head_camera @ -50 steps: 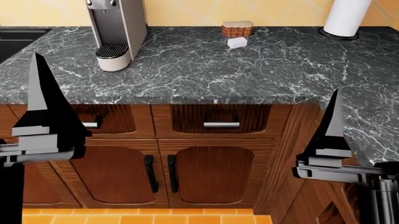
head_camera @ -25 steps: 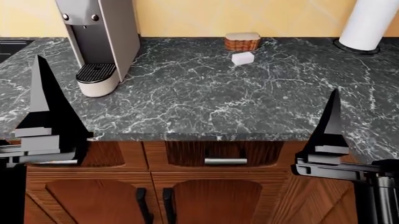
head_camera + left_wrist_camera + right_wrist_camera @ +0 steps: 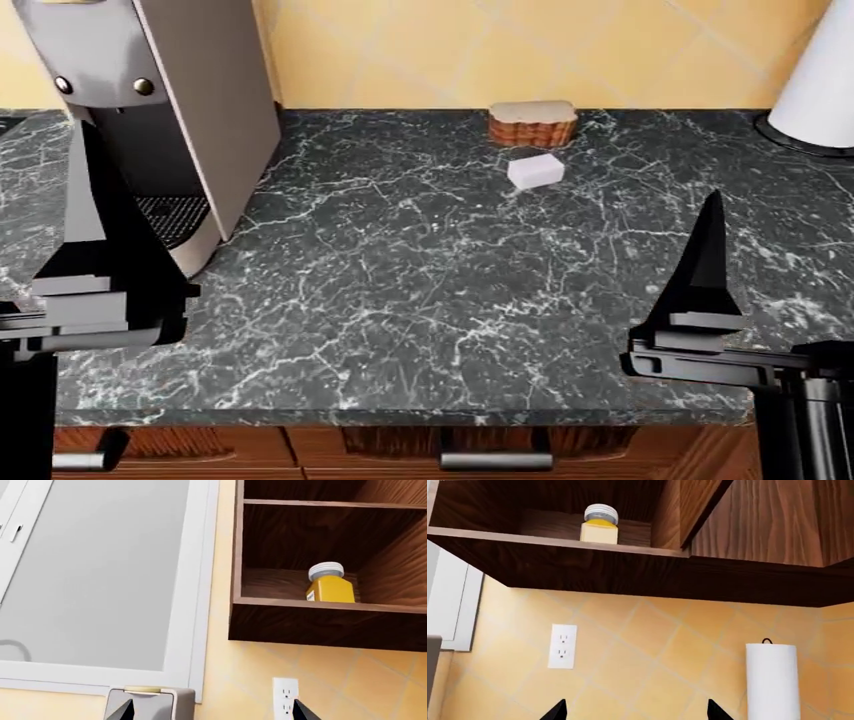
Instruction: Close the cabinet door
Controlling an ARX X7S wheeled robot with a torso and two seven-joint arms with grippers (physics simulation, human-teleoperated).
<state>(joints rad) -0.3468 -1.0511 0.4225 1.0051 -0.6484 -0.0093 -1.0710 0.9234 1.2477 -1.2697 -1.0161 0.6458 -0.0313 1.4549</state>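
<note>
Right now I have both arms raised with the fingers pointing upward over the marble counter (image 3: 441,300). In the head view the left gripper (image 3: 94,250) stands as a tall black wedge in front of the coffee machine (image 3: 147,110), and the right gripper (image 3: 701,290) stands upright over the counter's near edge; I see only one dark finger of each there. In the left wrist view I see two fingertips (image 3: 123,710) set well apart with nothing between them, so I read that gripper as released. The right wrist view likewise shows two fingertips (image 3: 557,711) spread apart and empty, so released too.

Above and beyond the fingers of both arms hangs the wall cabinet (image 3: 320,625), its shelves exposed. Seen past the left fingers, its lower shelf holds a yellow jar (image 3: 329,586) with a white ribbed lid, upright, toward the front. From the right wrist, the cabinet door (image 3: 684,510) stands swung out, edge-on, just beside the jar's compartment, with a closed wooden panel (image 3: 774,520) past it.

Above the inner right finger, on the tiled wall, I see a white outlet (image 3: 562,646); a paper towel roll (image 3: 772,680) stands beyond the outer finger. On the counter ahead of my fingers sit a small basket (image 3: 531,122) and a white block (image 3: 537,170) near it
</note>
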